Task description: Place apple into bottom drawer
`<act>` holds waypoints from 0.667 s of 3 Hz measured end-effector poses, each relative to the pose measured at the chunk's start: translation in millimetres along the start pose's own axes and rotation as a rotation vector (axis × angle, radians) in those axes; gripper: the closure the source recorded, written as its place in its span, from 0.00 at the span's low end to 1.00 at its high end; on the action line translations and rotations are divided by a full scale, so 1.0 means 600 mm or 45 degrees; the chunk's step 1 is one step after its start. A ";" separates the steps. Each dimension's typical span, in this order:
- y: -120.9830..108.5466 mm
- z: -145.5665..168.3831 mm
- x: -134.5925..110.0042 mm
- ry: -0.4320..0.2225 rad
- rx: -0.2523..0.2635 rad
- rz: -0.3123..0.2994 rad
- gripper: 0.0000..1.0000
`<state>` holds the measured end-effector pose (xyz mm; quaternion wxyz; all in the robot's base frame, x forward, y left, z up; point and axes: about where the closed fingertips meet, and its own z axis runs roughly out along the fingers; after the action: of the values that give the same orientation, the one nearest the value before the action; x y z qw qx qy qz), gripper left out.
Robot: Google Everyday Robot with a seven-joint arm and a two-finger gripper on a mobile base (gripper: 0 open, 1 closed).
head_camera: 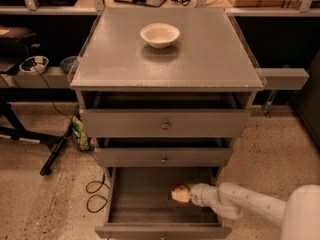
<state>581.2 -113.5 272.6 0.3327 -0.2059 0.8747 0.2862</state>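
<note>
the small round red apple with a yellowish patch (180, 193) is inside the open bottom drawer (135, 196), a deep grey-brown wooden box pulled out from the cabinet. it sits toward the drawer's right half, above the drawer floor. the pale two-finger gripper (184, 194) reaches in from the right and is pinched on the apple, whose yellowish side faces left, away from the gripper. behind the gripper, the smooth white robot arm (250, 206) slants down toward the lower right corner, crossing over the drawer's right wall.

above, the middle drawer (200, 157) and the top drawer (125, 124) each stand slightly out, each with a small round metal knob. a round cream bowl (159, 34) rests upright on the flat grey cabinet top (215, 54), near its middle. a looped black cable (95, 194) lies on the speckled floor (45, 209) left of the cabinet.
</note>
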 end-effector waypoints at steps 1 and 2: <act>-0.014 0.037 0.017 0.001 0.013 0.044 1.00; -0.033 0.067 0.050 0.034 0.031 0.107 1.00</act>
<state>590.2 -107.8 219.7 0.3111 -0.1688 0.8903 0.2865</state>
